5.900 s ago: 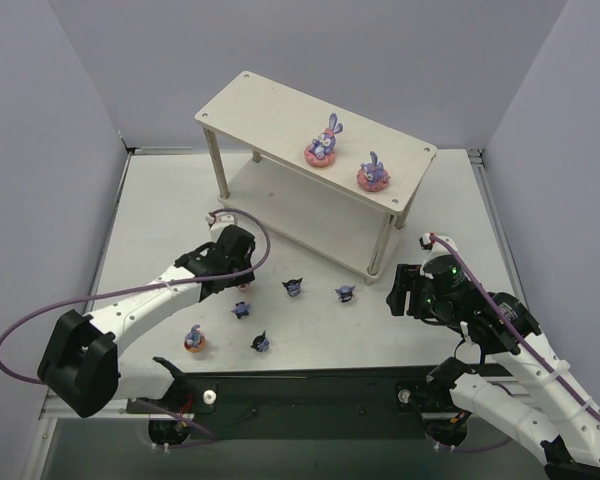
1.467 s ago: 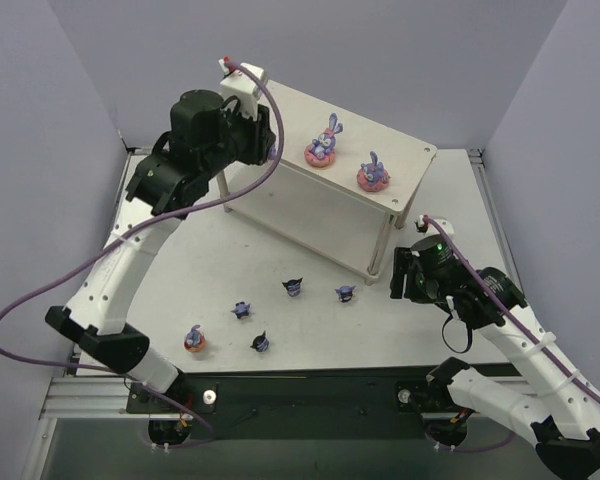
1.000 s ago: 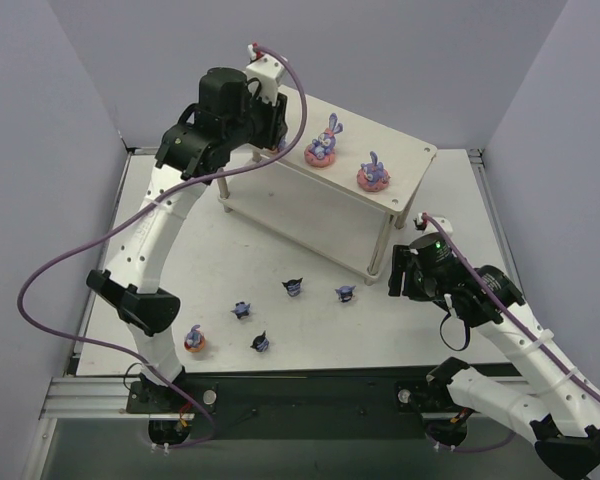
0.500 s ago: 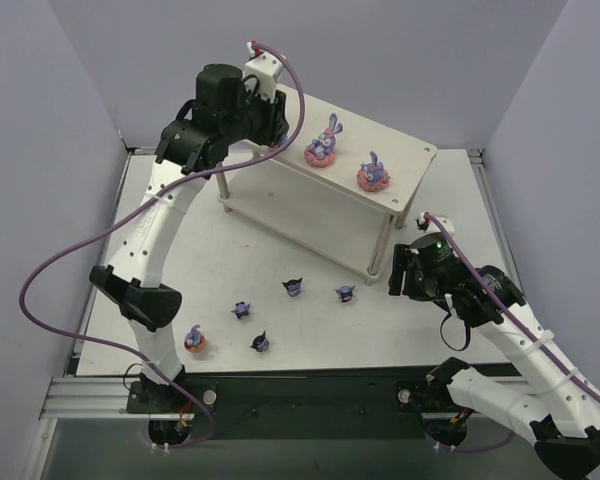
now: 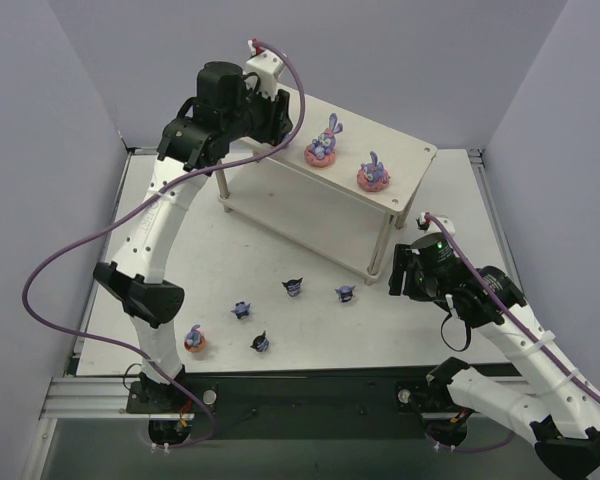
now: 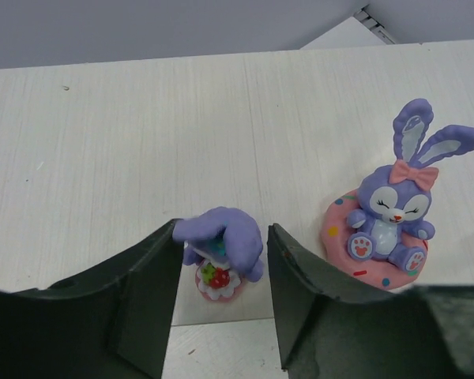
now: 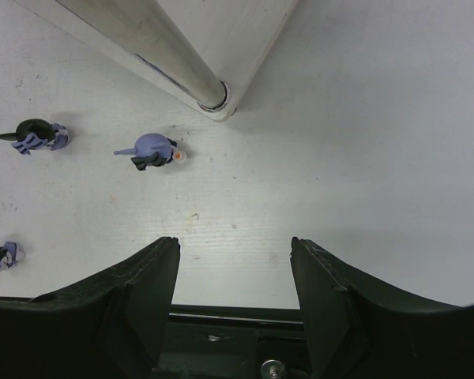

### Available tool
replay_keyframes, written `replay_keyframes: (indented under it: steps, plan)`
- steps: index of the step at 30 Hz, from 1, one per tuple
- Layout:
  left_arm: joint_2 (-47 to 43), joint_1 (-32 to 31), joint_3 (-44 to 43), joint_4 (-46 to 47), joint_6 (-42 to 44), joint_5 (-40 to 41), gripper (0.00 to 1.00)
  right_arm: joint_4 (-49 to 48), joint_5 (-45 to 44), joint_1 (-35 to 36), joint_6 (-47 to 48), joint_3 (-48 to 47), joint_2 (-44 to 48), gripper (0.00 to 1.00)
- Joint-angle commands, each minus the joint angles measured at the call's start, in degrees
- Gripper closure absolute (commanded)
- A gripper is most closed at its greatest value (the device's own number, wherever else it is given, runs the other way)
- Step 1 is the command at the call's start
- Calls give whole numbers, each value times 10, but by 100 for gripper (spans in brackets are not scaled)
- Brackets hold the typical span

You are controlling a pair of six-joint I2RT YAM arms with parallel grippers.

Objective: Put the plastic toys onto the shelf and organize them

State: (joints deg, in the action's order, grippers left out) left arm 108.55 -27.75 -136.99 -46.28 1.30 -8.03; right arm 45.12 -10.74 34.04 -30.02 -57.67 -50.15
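On the top board of the pale wooden shelf (image 5: 405, 150) stand two purple rabbits on pink bases (image 5: 323, 142) (image 5: 372, 173). My left gripper (image 5: 278, 128) hovers over that board's near-left part. Between its fingers, a third purple rabbit (image 6: 221, 243) on a strawberry base rests close to the board's edge. The left finger touches the rabbit; a thin gap shows at the right finger, so my left gripper (image 6: 223, 292) is open. One more rabbit (image 5: 194, 338) and several dark blue figures (image 5: 293, 287) (image 5: 345, 293) (image 5: 242, 309) lie on the table. My right gripper (image 7: 233, 276) is open, empty.
The shelf's front right leg (image 7: 174, 63) stands just ahead of my right gripper, with a blue figure (image 7: 150, 150) beside its foot. Grey walls close in the table on three sides. A black rail runs along the near edge (image 5: 310, 385).
My left arm has risen from the table with a rabbit and moved right along the shelf top; in the last half second its fingers eased slightly apart. The right arm has stayed still.
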Motion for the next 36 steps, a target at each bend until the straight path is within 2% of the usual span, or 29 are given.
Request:
replay_keyframes:
  steps: [1, 6, 10, 18, 21, 25, 26, 29, 31, 32, 33, 34, 35, 36]
  plan:
    - [-4, 3, -4, 15, 1, -12, 40, -2, -15, -5, -5, 0, 5, 41]
    - [-16, 3, 15, 48, -2, -11, 21, -2, -14, -5, -4, 0, 5, 41]
    - [-33, 3, 32, 78, -7, -8, 15, -2, -15, -5, -6, 2, 5, 41]
    - [-64, 3, 50, 92, -10, 21, 10, -6, -9, -6, -5, 0, 3, 41]
    - [-115, 3, 89, 112, -23, 37, 9, -8, -3, -6, -3, -3, 1, 41]
    - [-193, 3, 182, 143, -42, 74, 8, -10, 3, -7, 0, -6, -5, 41]
    - [-213, 4, 228, 155, -48, 92, 8, -9, 5, -8, 0, -6, -6, 41]
    - [-298, 4, 333, 167, -82, 133, 8, -11, 10, -9, -1, -6, -7, 40]
    - [-360, 5, 376, 157, -131, 194, 8, -10, 20, -11, -3, -4, -8, 40]
    - [-380, 5, 414, 127, -188, 221, 8, -11, 24, -11, -5, -4, -11, 40]
    - [-412, 6, 426, 100, -224, 281, 8, -11, 27, -11, -5, -3, -13, 40]
    - [-424, 6, 438, 67, -260, 307, 8, -10, 34, -11, -6, -3, -14, 40]
    - [-436, 8, 448, -12, -330, 326, 8, -10, 35, -12, -7, -2, -18, 40]
    - [-453, 8, 470, -51, -361, 343, 8, -11, 39, -12, -8, -2, -19, 40]
